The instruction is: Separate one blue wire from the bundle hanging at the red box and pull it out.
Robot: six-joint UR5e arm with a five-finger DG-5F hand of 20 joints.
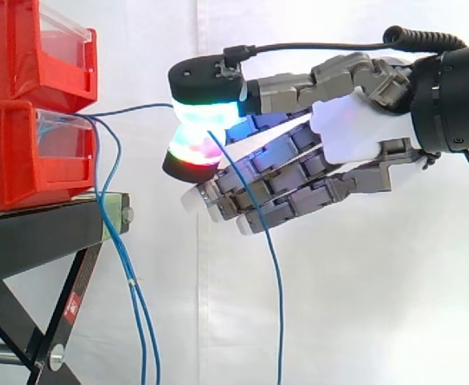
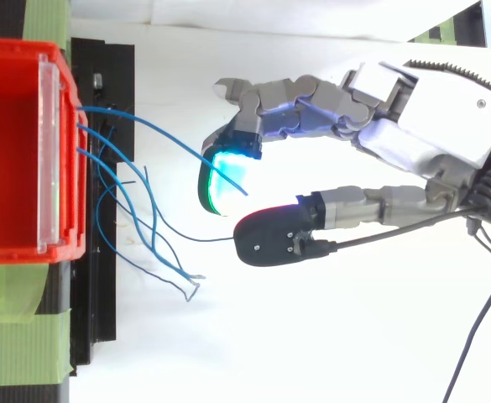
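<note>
Hand pinching one blue wire, held apart from the front of the lower red bin.
Thumb and one finger press their glowing pads together on the wire, thumb on top, while the other fingers reach toward the bin beneath them. From the bin's front edge the wire runs nearly level across to the pinch, then drops in a long loose tail below the hand. The remaining blue wires hang apart from it, down past the edge of the black stand.
</note>
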